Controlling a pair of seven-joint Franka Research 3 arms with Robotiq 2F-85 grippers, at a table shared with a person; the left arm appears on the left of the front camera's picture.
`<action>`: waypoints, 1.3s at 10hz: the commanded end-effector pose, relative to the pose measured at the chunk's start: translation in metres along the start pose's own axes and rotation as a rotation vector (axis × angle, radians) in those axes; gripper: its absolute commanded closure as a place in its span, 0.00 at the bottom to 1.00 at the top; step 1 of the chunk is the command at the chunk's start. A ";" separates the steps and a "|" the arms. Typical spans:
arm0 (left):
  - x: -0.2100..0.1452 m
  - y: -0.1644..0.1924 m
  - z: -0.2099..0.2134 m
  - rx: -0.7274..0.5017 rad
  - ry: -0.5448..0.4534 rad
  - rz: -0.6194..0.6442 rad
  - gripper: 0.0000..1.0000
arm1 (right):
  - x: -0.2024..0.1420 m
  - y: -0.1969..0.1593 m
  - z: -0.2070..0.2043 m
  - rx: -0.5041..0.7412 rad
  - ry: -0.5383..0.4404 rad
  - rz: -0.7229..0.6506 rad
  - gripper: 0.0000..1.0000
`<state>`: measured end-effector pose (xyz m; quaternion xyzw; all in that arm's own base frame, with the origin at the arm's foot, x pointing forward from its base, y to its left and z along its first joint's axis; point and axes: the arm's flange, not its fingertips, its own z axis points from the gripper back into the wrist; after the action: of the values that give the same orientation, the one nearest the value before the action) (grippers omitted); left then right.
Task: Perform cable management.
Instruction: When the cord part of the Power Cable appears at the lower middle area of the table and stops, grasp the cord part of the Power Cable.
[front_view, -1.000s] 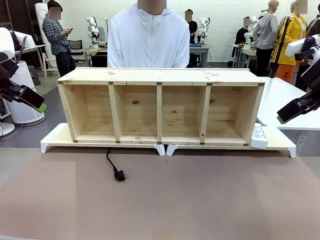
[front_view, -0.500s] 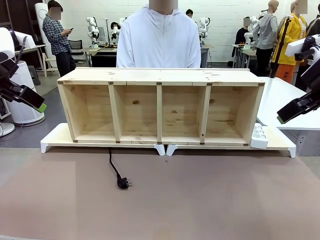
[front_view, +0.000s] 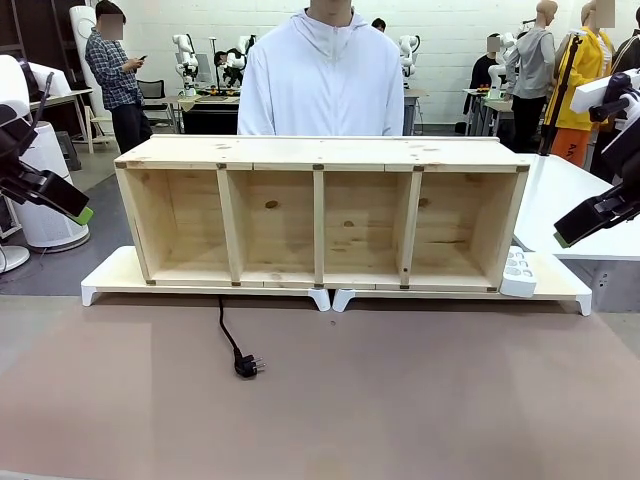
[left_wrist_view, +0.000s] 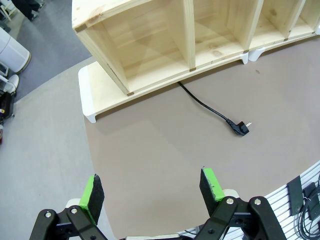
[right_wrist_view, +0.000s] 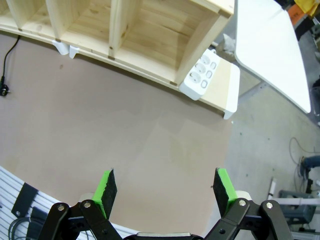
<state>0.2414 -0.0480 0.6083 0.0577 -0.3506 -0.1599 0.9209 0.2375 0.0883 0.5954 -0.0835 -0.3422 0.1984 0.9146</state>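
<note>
- The thin black round-plug cable (front_view: 229, 337) lies loose on our brown bench (front_view: 420, 400), emerging from beneath the pale wooden shelf (front_view: 320, 152).
- Our left hand (left_wrist_view: 150, 186) and right hand (right_wrist_view: 165, 184) hover with fingers spread, empty; we judge tidying unstarted.

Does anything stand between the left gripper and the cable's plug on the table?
Nothing visible does: only bare tabletop lies between the open left gripper and the plug of the cable, clear of the wooden shelf.
</note>
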 end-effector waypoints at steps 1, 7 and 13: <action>0.002 -0.001 -0.002 0.007 -0.006 -0.003 0.00 | 0.000 -0.002 -0.001 -0.005 0.003 -0.006 0.00; 0.002 -0.001 -0.002 0.007 -0.006 -0.003 0.00 | 0.026 0.022 -0.006 0.046 0.029 0.055 0.00; 0.002 -0.001 -0.002 0.007 -0.006 -0.003 0.00 | 0.081 0.119 -0.016 0.117 0.092 0.301 0.00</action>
<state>0.2415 -0.0486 0.6081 0.0580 -0.3504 -0.1605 0.9209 0.2585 0.2144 0.5976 -0.0947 -0.2925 0.3373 0.8898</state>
